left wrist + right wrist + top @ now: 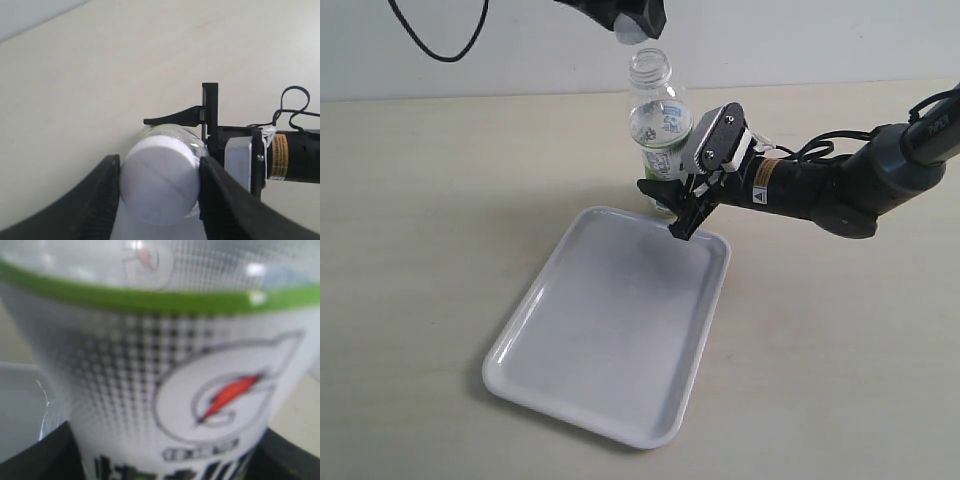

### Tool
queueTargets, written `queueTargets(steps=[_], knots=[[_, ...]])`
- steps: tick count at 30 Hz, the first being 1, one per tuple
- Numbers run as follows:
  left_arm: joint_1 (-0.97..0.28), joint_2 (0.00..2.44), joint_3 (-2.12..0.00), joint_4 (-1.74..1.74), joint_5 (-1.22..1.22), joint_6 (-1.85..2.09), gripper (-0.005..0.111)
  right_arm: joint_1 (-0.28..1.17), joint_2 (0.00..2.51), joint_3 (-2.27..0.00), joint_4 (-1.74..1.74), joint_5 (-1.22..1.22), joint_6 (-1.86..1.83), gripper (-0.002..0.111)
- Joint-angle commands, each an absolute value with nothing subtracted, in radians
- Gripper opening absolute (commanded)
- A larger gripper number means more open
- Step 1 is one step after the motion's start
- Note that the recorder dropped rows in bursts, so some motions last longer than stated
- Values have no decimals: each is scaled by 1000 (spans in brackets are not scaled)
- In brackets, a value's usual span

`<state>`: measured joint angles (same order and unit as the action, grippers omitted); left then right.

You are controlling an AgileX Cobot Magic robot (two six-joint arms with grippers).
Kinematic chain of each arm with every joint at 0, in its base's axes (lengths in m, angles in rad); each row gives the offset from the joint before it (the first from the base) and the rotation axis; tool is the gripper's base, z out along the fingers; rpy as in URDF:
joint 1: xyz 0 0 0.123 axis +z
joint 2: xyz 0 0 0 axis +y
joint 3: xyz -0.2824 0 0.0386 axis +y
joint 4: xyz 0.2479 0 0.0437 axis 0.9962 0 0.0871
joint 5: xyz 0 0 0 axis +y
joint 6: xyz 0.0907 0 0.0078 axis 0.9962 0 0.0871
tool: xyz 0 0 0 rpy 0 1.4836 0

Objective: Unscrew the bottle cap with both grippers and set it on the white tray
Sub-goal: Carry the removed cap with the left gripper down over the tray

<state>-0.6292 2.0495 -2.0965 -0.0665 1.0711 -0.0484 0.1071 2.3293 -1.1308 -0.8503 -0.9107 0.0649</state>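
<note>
The clear bottle point(657, 115) stands upright on the table just beyond the far edge of the white tray point(582, 345). Its neck is open. My right gripper point(666, 206) is shut on the bottle's lower body, and the label point(165, 390) fills the right wrist view between the black fingers point(47, 457). A short way above the neck, my left gripper point(632, 28) is shut on the white bottle cap point(629, 33). In the left wrist view the cap point(159, 180) sits between both black fingers point(100, 200), with the bottle's clear rim point(196, 143) showing below it.
The tray lies flat with nothing on it, its far corner under the right gripper. The right arm point(850, 185) reaches in from the right over the beige table point(430, 200). A black cable point(440, 45) hangs against the back wall.
</note>
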Motion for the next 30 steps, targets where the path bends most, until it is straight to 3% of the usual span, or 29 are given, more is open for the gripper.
queueTargets(steps=[1, 5, 15, 30], knots=[[-627, 2032, -2136, -55, 1093, 54, 0, 105, 2340, -1124, -866, -812, 54, 0], [-627, 2016, -2160, -27, 1221, 299, 0, 105, 2340, -1124, -866, -812, 54, 0], [-646, 1965, -2067, -89, 1221, 649, 0, 105, 2311, -1124, -864, -844, 232, 0], [-692, 1965, -1691, -118, 1210, 958, 0, 105, 2304, -1124, -815, -842, 300, 0]])
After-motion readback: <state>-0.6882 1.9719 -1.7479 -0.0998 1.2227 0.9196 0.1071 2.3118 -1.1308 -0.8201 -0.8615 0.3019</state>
